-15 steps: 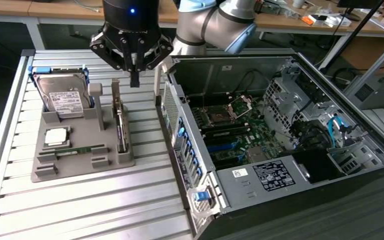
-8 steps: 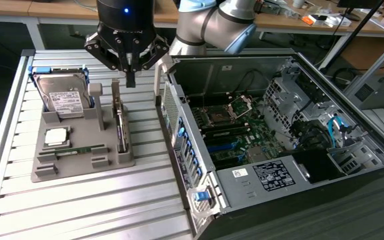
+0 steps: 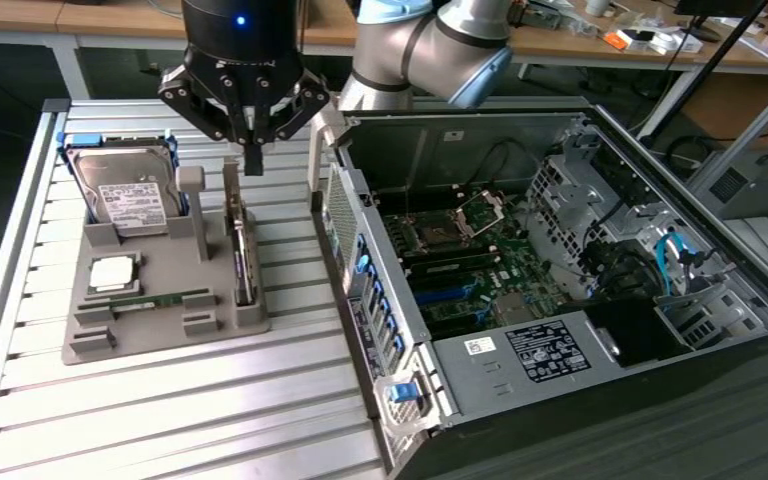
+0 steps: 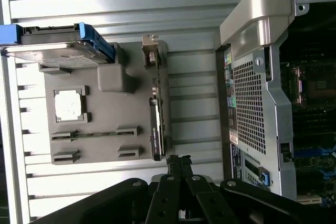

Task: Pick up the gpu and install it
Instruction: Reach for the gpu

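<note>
On the slatted desk (image 3: 157, 400), the open PC case (image 3: 544, 350) sits at the exterior view's right, with the grey fixture tray (image 3: 157, 335) just beside it. The hard drive (image 3: 124, 190) stands upright at the tray's far end. The gpu (image 3: 240, 255) (image 4: 156, 124) stands on edge in the tray slot nearest the case. The pincer (image 3: 252, 165) (image 4: 178, 162) has its jaws pinched together and empty, hanging above the gpu and clear of it.

The gripper (image 3: 253, 165) is black: a rounded cylindrical body bearing a small blue light (image 3: 239, 19), with angular linkage bars (image 3: 197, 100) leading to two slim dark fingers (image 3: 252, 145). From the wrist view, those bars are matte black and dotted with small round fasteners (image 4: 167, 178). The arm (image 3: 411, 50) is smooth silver-grey tubing with pale blue joint caps (image 3: 480, 85).
</note>
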Action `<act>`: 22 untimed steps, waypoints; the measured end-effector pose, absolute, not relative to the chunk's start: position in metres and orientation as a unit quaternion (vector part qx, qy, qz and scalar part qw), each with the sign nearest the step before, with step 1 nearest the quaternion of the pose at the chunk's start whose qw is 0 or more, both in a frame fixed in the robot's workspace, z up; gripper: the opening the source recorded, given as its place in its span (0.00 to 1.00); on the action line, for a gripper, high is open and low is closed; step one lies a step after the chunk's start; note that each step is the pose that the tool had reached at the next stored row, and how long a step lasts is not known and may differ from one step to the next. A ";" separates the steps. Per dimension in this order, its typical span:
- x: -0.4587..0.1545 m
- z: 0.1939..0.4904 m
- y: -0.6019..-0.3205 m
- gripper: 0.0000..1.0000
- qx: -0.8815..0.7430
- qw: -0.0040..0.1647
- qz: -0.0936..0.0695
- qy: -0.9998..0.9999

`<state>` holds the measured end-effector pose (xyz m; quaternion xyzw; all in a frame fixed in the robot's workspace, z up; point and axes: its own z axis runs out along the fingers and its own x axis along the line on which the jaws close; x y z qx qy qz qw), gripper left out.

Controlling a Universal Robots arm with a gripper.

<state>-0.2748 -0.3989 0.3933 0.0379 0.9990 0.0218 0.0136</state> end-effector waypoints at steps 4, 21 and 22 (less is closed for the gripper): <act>-0.278 0.393 -0.399 0.10 0.038 0.014 0.022 0.999; -0.290 0.393 -0.399 0.10 0.038 0.014 0.022 0.999; -0.290 0.393 -0.399 0.10 0.038 0.014 0.022 0.999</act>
